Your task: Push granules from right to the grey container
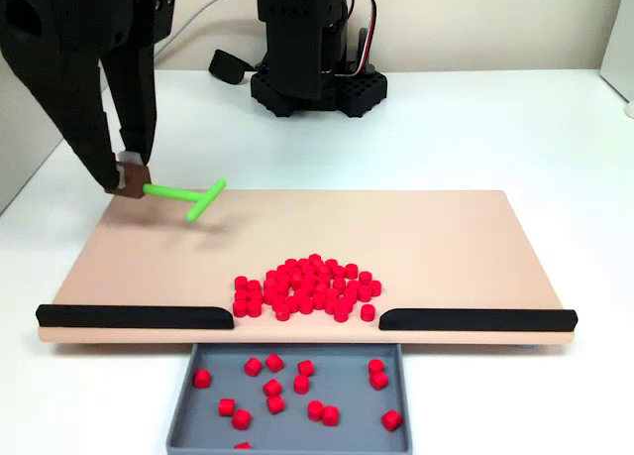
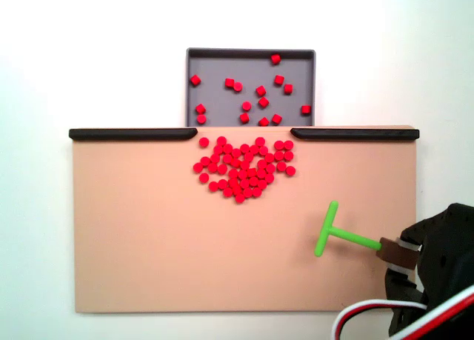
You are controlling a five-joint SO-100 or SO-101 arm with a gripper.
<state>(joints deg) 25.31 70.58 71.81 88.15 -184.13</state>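
A heap of red granules [image 1: 305, 286] [image 2: 244, 167] lies on the peach board [image 1: 446, 237] [image 2: 148, 229] just before the gap between two black strips. Several more granules sit inside the grey container [image 1: 347, 415] [image 2: 215, 66] beyond that gap. My gripper [image 1: 127, 175] [image 2: 398, 252] is shut on the handle of a green T-shaped pusher stick [image 1: 188, 196] [image 2: 335, 235]. In both fixed views the stick's crossbar hovers over the board, well apart from the heap.
Black strips [image 1: 129, 316] [image 1: 475, 319] [image 2: 133, 133] [image 2: 359, 133] line the board's edge on both sides of the gap. The arm's black base [image 1: 315, 73] stands behind the board on the white table. Bare board surrounds the heap.
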